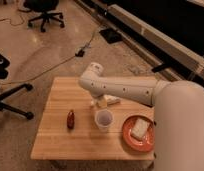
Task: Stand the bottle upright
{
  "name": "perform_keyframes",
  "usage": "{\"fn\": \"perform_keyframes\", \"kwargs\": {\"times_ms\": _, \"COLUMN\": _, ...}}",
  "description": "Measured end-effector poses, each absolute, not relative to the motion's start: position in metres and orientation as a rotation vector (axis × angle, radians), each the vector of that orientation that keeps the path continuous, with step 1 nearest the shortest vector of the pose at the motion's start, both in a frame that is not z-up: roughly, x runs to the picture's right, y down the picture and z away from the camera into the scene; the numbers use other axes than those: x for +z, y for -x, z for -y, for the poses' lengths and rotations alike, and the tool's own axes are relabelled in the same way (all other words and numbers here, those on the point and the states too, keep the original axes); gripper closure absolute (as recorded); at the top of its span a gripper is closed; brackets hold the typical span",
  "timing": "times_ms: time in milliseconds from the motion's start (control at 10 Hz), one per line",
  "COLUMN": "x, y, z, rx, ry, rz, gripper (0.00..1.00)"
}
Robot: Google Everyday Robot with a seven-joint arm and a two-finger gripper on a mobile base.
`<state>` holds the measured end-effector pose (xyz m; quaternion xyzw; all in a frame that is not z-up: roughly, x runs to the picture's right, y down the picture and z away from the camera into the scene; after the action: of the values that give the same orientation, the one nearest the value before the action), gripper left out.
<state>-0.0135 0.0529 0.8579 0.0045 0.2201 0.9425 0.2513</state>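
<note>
The bottle (113, 100) is cream-white and lies on its side near the middle of the wooden table (60, 142), just behind the cup. My gripper (98, 103) hangs down from the white arm above the bottle's left end, well clear of the tabletop. Its fingers stand open; I cannot tell if they touch the bottle. The arm's forearm hides part of the bottle.
A translucent whitish cup (103, 120) stands just in front of the gripper. A small dark red-brown bottle (70, 119) stands to its left. An orange plate (126, 139) with a white block sits at the front right. Office chairs (42, 12) and cables (80, 52) are on the floor beyond.
</note>
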Motion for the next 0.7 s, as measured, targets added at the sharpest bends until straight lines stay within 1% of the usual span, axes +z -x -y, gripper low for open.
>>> {"fn": "perform_keyframes", "kwargs": {"times_ms": 700, "x": 0.901, "y": 0.014, "z": -0.068, "rx": 2.437, "ry": -0.177, "rz": -0.687, "gripper": 0.20}}
